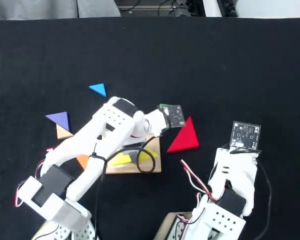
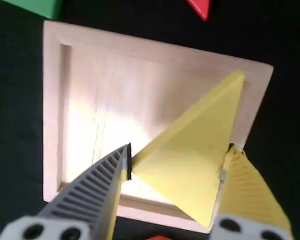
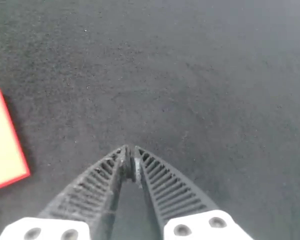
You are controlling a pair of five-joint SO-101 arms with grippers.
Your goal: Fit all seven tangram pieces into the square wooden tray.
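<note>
Tray (image 2: 155, 50) under your left gripper (image 2: 177, 160), yellow triangle (image 2: 190, 165) pinched between its fingers.

Your left wrist view tells you what the high view cannot: the yellow triangle hangs tilted over the tray, one corner reaching across the rim, pale wood floor showing on the other side; whether it touches the wood you cannot tell. From the high view your left arm (image 1: 105, 135) covers most of the tray (image 1: 157, 160), so only slivers of the yellow triangle (image 1: 121, 159) peek out. The red triangle (image 1: 185, 136) lies just beside the tray's edge. Your right gripper (image 3: 129, 161), fingers pressed together on nothing, sits over black cloth (image 3: 200, 75) with that red triangle (image 3: 2, 145) near it. A green piece (image 2: 35, 6) is cut off at the frame edge, and an orange piece (image 1: 82, 161) is half hidden under your arm.
</note>
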